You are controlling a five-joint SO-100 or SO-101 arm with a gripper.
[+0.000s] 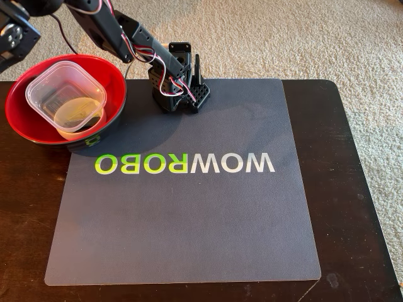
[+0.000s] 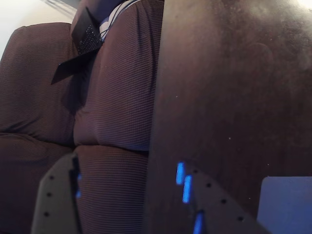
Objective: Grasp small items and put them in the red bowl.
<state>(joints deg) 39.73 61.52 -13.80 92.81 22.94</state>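
- Bowl first: the red bowl (image 1: pixel 25 123) sits at the far-left corner of the grey mat (image 1: pixel 189 226) in the fixed view, on the dark table (image 1: pixel 352 189).
- Inside it lies the clear square container (image 1: pixel 47 88), tilted against the bowl's wall, with something pale beneath it that I cannot identify; it looks already delivered.
- No other small items show on the mat or table, so the collecting seems close to finished.
- The gripper (image 1: pixel 196 94) rests folded down at the mat's far edge, beside the bowl, apparently parked.
- In the wrist view its two fingers (image 2: pixel 58 195) stand spread with nothing between them, looking past the table edge at a brown sofa (image 2: pixel 97 97).
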